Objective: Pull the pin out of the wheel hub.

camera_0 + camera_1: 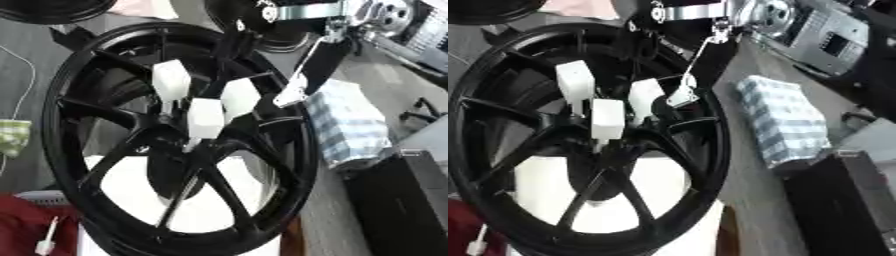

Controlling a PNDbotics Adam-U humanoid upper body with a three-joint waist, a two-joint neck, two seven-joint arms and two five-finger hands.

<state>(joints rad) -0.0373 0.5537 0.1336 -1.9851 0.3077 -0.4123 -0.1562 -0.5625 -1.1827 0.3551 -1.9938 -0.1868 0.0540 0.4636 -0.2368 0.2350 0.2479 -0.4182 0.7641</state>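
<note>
The black wheel hub (179,145) stood tilted before me, filling most of the view, its spokes running in to a dark centre, with white showing through the lower gaps between them. Three white hex-headed pins (207,117) stuck out of the centre: one higher at the left, one lower in the middle, one at the right. My right hand (293,90) came down from the upper right on its black and silver arm (689,12) and reached in over the hub's right side. Its light fingertip (682,96) lay just beside the right-hand pin (240,98), close enough that I could not tell whether it touched. Most of that hand was black against the black wheel, so I could not tell how far my fingers were curled, nor whether they had hold of anything. Those three pins were seated in the hub. A blue-and-white checked cloth (785,120) lay over the grey floor (750,200) just right of the rim. A black box (402,205) sat beside it, lower right. At the lower left, something small and white (45,245) rested on a dark red cloth (26,225).
</note>
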